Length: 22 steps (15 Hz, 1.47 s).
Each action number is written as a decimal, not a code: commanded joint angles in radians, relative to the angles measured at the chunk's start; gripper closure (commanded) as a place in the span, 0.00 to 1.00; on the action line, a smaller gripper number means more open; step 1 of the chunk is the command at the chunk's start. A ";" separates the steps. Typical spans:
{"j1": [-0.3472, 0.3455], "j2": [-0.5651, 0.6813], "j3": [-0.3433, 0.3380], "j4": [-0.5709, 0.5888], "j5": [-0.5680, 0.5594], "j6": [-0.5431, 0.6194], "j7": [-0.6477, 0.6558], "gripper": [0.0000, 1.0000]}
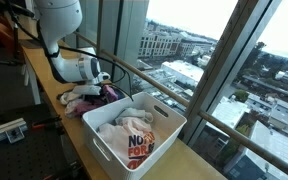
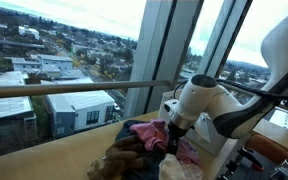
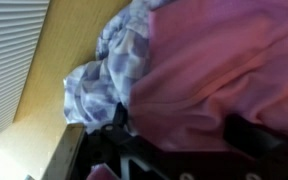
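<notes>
Wrist view: open pincer [image 3: 179, 130] over crumpled pink cloth [image 3: 219, 70], long axis unclear

pink cloth [image 3: 224, 70] blurred, cut off at wrist view's edge, gripper [image 3: 179, 135] partly cropped

**High-floor office or lab building**

We note floor-to-ceiling glass windows with light grey metal frames [image 1: 184, 25], a round metal handrail [image 2: 74, 87] along them, and a long light wooden ledge [image 1: 44, 75] beneath. Far below we see city rooftops [image 2: 79, 105]. A white robot arm [image 1: 62, 18] suggests a lab.
</notes>
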 commanded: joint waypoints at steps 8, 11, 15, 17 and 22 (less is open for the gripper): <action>0.094 0.066 -0.070 0.058 0.199 0.017 -0.203 0.55; 0.099 0.036 -0.077 0.045 0.218 0.018 -0.230 0.75; 0.088 -0.017 -0.068 0.016 0.247 0.022 -0.275 1.00; 0.079 -0.055 -0.054 -0.001 0.282 0.004 -0.308 1.00; 0.075 -0.218 -0.067 -0.063 0.358 -0.072 -0.370 1.00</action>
